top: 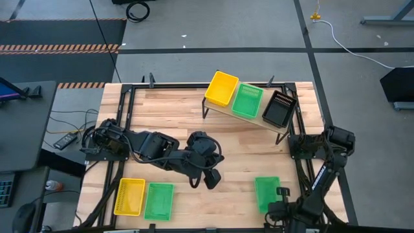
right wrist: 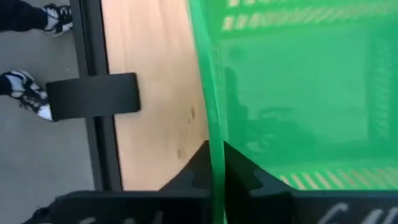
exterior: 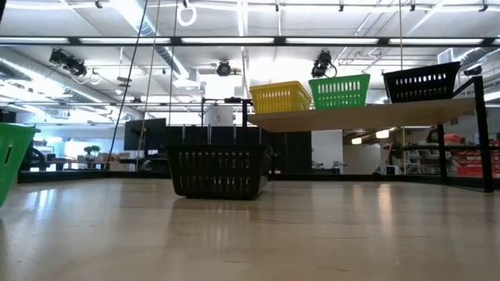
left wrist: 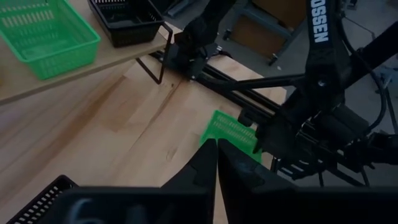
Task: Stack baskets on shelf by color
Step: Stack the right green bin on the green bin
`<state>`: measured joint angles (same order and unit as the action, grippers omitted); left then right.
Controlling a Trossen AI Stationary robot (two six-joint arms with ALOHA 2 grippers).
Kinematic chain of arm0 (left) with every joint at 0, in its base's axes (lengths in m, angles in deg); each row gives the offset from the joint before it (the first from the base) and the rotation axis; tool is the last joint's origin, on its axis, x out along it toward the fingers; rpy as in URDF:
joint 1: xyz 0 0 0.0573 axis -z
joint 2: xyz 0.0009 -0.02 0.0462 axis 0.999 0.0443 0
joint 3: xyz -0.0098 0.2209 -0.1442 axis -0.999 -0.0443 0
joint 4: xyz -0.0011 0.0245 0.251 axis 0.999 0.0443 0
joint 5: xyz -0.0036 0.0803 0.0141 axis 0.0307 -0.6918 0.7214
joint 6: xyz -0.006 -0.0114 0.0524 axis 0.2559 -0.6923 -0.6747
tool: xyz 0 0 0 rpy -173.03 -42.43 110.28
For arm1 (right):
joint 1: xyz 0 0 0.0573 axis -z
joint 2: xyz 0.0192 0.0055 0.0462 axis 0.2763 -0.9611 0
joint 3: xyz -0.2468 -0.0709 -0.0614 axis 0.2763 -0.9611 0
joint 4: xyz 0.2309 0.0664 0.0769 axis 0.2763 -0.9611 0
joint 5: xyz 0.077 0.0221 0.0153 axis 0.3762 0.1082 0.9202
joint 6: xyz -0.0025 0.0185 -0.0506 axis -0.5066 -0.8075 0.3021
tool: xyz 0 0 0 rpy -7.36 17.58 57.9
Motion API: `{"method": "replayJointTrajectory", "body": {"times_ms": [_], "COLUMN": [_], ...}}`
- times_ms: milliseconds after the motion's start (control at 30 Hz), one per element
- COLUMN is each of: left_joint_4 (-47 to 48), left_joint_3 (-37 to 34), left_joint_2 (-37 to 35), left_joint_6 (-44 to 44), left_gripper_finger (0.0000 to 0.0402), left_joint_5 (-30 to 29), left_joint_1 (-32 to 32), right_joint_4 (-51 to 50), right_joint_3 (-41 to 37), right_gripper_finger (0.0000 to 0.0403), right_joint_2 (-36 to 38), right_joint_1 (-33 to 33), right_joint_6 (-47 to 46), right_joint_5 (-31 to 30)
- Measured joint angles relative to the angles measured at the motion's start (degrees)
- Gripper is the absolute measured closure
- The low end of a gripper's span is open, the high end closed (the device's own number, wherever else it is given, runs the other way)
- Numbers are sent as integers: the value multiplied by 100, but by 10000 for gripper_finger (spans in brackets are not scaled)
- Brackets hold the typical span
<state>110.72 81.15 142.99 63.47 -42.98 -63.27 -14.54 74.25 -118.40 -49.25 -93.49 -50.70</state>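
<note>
The shelf [top: 249, 115] stands at the far right and carries one yellow basket [top: 222, 88], one green basket [top: 247, 100] and one black basket [top: 279, 108]. My left gripper [top: 211, 178] is over the table's middle, shut on nothing; the arm hides another black basket [exterior: 217, 170] in the high view. My right gripper [top: 282, 193] is at the near right, shut on a green basket [top: 266, 193]. A yellow basket [top: 129, 196] and a green basket [top: 158, 200] lie on the table at the near left. My left gripper comes from above, slanting toward the table's right. Its shut fingers [left wrist: 205, 168] meet clear of the black basket, and a mesh corner [left wrist: 43, 202] shows beside them. In the low view the basket stands level, low on the table. My right gripper holds the green basket's side wall [right wrist: 214, 124] pinched, one finger inside the basket and one outside. The wall's rim runs straight out between the fingers [right wrist: 193, 171]. In the high view the fingers are on the basket's near side. The basket lies flat on the table.
Black frame rails [top: 123, 129] run along the table's edges. The shelf's black legs [top: 206, 110] stand on the tabletop. Bare wood [top: 162, 110] lies left of the shelf and between the two arms. A person's shoes [right wrist: 25, 93] show on the floor beside the table.
</note>
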Motion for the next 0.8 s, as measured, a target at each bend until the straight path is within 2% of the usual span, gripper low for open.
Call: {"method": "replayJointTrajectory", "body": {"times_ms": [167,333,567,800], "left_joint_4": [0,2,66,969], "left_joint_3": [0,0,0,0], "left_joint_2": [0,0,0,-3], "left_joint_6": [4,-50,-485,-257], "left_gripper_finger": [381,387,382,389], "left_joint_5": [2,38,214,221], "left_joint_1": [0,0,0,-28], "right_joint_4": [-709,-1818,-2805,-3457], "right_joint_3": [463,1298,2064,2552], "right_gripper_finger": [393,394,395,394], "right_joint_2": [6,99,306,705], "right_joint_1": [213,534,1393,2352], "right_joint_6": [429,1288,2273,2928], "right_joint_5": [-141,-807,-1453,-1947]}}
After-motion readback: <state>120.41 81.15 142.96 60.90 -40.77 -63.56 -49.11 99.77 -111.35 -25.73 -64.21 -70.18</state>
